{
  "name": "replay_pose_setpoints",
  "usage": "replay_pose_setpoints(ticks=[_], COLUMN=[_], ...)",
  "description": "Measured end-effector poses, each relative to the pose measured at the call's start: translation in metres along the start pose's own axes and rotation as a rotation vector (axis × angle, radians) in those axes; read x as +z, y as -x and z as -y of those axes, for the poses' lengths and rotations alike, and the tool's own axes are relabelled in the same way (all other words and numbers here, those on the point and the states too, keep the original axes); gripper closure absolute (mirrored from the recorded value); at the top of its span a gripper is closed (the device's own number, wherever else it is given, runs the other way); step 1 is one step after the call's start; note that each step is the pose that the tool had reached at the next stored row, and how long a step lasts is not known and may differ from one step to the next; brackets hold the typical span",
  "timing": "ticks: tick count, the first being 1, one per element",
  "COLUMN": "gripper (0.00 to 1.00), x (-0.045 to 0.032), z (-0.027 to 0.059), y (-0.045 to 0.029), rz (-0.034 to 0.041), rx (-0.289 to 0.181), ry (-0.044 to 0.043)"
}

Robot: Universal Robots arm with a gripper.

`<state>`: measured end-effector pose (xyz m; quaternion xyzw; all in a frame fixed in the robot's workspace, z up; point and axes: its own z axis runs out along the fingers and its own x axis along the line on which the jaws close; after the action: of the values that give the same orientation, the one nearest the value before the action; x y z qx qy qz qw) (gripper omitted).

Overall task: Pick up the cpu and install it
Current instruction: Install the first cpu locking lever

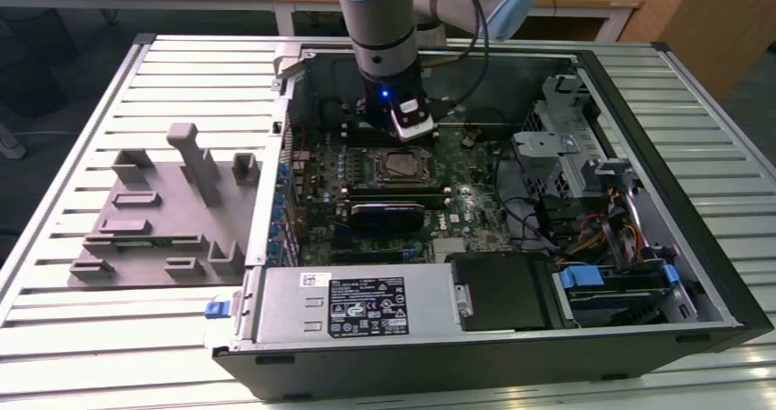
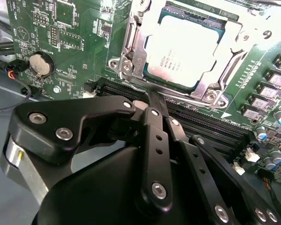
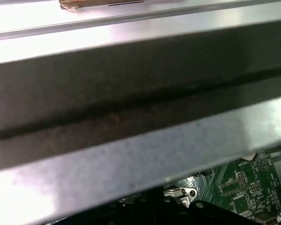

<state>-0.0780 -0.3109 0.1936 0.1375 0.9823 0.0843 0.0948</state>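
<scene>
The cpu (image 2: pixel 182 49) lies flat in the motherboard socket, silvery top up, with a shiny metal frame (image 2: pixel 131 51) around its edges. In the exterior view the cpu (image 1: pixel 398 165) sits mid-board inside the open computer case. My gripper (image 2: pixel 151 96) hangs just off the socket's near edge, its black links drawn together to one tip, shut with nothing in it. From outside, the gripper (image 1: pixel 415 135) stands upright a little behind the socket and above the board.
Memory slots (image 2: pixel 201 124) run beside the socket. A coin battery (image 2: pixel 39 64) sits on the green board. The case wall (image 3: pixel 131 93) is close to the wrist. A grey fixture block (image 1: pixel 164 215) lies on the slatted table at the exterior view's left. A power supply (image 1: pixel 352 303) and drive bays (image 1: pixel 606 246) fill the case's front and right.
</scene>
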Motion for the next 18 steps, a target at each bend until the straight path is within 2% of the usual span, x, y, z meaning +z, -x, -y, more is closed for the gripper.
replay_pose_setpoints(ticks=[18], gripper=[0.89], x=[0.0011], z=[0.0007], y=[0.0022], rz=[0.0004], rx=[0.000], ry=[-0.0009])
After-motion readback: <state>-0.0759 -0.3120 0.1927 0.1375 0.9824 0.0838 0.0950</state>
